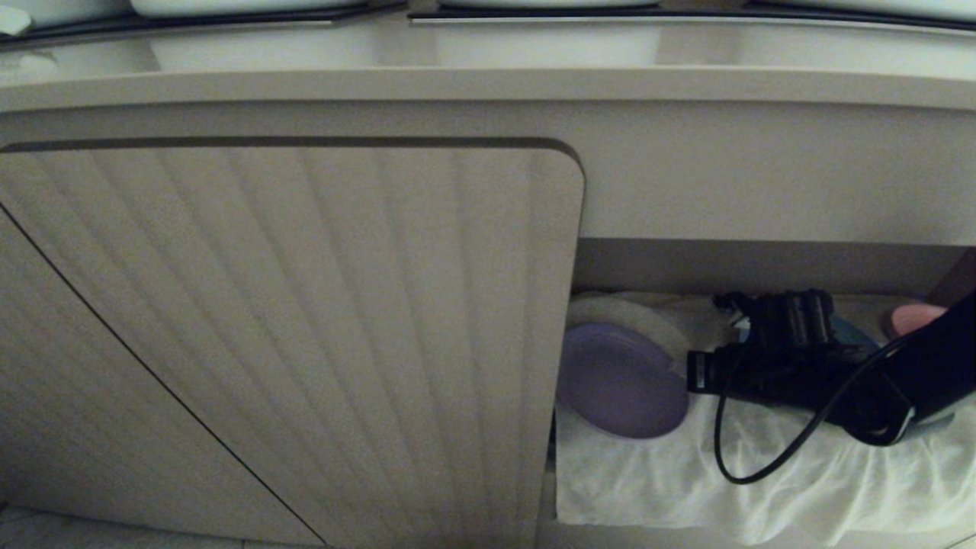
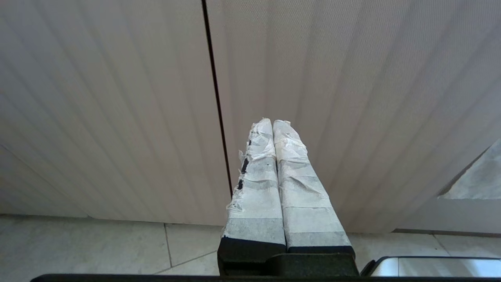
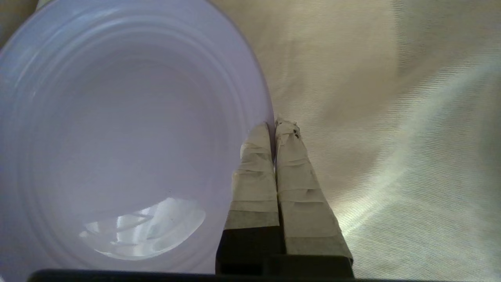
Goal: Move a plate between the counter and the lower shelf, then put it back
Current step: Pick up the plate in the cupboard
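Tool (image 3: 274,127) pinches plate (image 3: 117,137) rim (shelf).

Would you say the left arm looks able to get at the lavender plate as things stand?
Probably not. The left gripper faces the closed ribbed cabinet door, beside the shelf opening, and the right gripper is already shut on the plate rim, its arm filling that opening.

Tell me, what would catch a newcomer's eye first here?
Probably the lavender plate lying on the white cloth in the lower shelf, its rim pinched by the right gripper on the black arm reaching in from the right. Left of it stands a big ribbed cabinet door.
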Available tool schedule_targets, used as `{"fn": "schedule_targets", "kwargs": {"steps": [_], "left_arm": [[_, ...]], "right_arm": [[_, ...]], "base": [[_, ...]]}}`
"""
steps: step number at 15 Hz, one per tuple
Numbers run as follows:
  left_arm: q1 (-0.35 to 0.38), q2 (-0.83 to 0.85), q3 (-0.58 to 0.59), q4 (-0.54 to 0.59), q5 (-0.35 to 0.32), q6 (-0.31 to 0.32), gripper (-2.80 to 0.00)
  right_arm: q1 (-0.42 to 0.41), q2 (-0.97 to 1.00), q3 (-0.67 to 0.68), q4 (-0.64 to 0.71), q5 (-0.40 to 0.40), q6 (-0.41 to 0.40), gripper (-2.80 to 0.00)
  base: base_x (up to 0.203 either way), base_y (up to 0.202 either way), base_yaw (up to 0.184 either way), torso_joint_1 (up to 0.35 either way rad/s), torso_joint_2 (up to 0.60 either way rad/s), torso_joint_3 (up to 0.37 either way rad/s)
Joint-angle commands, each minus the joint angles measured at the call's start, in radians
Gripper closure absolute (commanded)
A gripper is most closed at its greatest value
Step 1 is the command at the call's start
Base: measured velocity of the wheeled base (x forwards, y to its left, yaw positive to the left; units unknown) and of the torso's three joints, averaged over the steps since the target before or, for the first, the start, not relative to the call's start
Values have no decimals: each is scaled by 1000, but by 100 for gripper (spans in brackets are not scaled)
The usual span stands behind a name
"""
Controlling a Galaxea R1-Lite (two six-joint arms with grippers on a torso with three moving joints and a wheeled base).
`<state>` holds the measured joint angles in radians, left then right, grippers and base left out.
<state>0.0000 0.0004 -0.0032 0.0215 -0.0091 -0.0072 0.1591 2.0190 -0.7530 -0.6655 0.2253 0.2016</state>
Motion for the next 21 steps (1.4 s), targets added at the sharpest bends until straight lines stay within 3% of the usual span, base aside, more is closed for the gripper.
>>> {"fn": "schedule_targets", "kwargs": {"steps": [1, 7, 10, 21], "left_arm": [[0, 0, 0, 0, 0, 0, 0], [0, 0, 0, 0, 0, 0, 0], [0, 0, 0, 0, 0, 0, 0], [0, 0, 0, 0, 0, 0, 0]], "right_arm": [[-3, -5, 1, -3, 2, 2, 0], [-24, -59, 32, 22, 3, -9, 0], [-32, -91, 58, 40, 6, -86, 0], [-53, -214, 161, 58, 5, -88, 0]], "base": [[0, 0, 0, 0, 0, 0], [0, 0, 0, 0, 0, 0], [0, 0, 0, 0, 0, 0], [0, 0, 0, 0, 0, 0]]}}
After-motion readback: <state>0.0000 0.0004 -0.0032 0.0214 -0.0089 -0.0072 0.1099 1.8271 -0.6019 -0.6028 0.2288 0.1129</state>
